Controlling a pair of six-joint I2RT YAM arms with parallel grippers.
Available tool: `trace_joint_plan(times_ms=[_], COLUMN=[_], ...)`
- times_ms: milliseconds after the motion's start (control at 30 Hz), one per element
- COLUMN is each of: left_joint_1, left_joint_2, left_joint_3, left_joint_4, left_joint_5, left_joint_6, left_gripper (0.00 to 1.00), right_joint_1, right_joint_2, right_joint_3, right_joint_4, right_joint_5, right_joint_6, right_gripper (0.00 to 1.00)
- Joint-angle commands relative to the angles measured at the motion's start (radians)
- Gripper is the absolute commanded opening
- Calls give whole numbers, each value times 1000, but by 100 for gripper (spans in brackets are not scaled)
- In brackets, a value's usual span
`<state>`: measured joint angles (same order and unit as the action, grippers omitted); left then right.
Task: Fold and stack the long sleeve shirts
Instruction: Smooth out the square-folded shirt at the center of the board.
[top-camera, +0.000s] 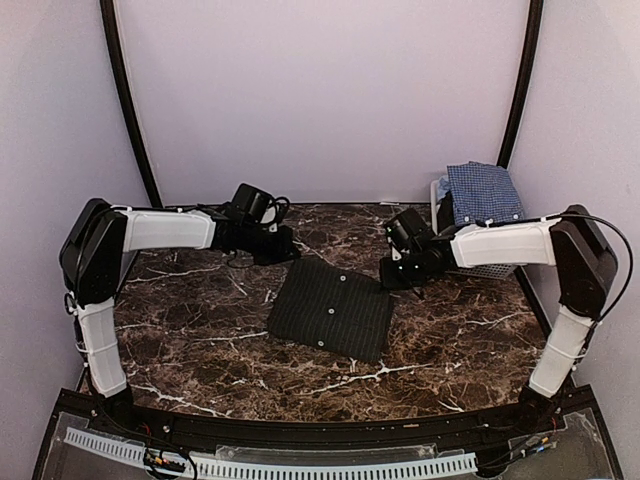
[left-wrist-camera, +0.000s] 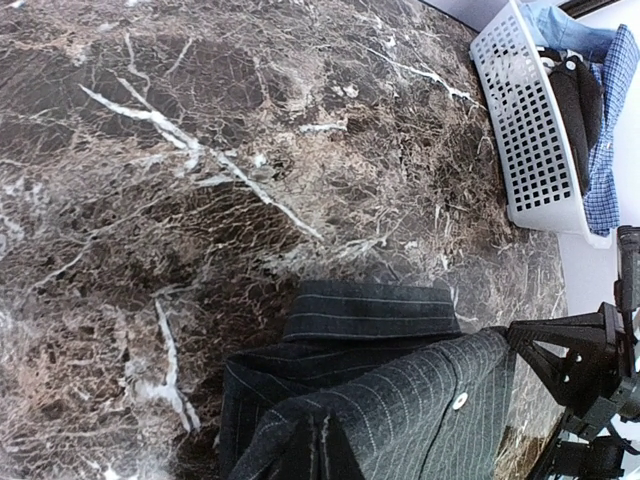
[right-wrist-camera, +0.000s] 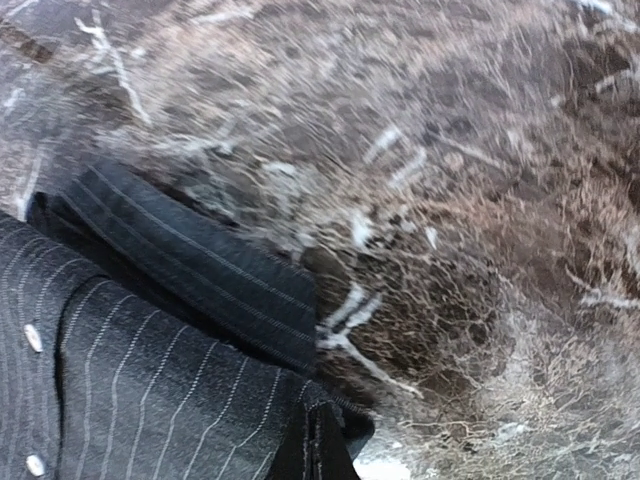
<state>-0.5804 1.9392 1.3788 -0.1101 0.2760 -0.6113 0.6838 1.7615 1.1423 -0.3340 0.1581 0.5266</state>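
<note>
left gripper (top-camera: 287, 250): closed, with one far corner of the black pinstriped button-up cloth shirt (top-camera: 333, 308) pinched between its fingers.
right gripper (top-camera: 397, 283): closed, with the other far corner of the same shirt pinched.
black pinstriped shirt: laid as a folded rectangle on the dark brown marble-patterned table (top-camera: 200, 320), between the two grippers and just nearer than them, small white buttons facing up.
blue-and-white checked cloth shirt (top-camera: 483, 190): heaped in the white slatted plastic basket (left-wrist-camera: 520, 130), just beyond the right gripper on its outer side, well apart from the left gripper.

folded black shirt (top-camera: 331, 308) on table (top-camera: 190, 340)
</note>
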Motion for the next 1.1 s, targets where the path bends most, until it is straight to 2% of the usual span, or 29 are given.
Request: trace_joint_plan(times_ms=[0, 167, 300, 533, 700, 833, 1067], left_joint_1=[-15, -25, -26, -20, -12, 11, 63], left_joint_2=[40, 75, 86, 80, 76, 79, 87], left_joint_3=[53, 74, 82, 100, 104, 86, 14], left_joint_4=[13, 11, -11, -82, -98, -91, -13], left_joint_5=[24, 23, -4, -100, -139, -141, -48], left_joint_6=[16, 17, 7, -25, -42, -73, -126], left_gripper=[0, 0, 0, 0, 0, 0, 0], right_joint_1=[-20, -23, -21, -21, -21, -24, -60], right_joint_2=[43, 73, 136, 238, 238, 182, 136], right_joint_3=[-48, -95, -52, 183, 317, 316, 220], right_joint_4=[39, 104, 127, 39, -37, -66, -56], right_joint_5=[5, -43, -85, -66, -34, 7, 25], right_joint_6=[36, 46, 23, -66, -100, -106, -87], right_gripper=[0, 0, 0, 0, 0, 0, 0])
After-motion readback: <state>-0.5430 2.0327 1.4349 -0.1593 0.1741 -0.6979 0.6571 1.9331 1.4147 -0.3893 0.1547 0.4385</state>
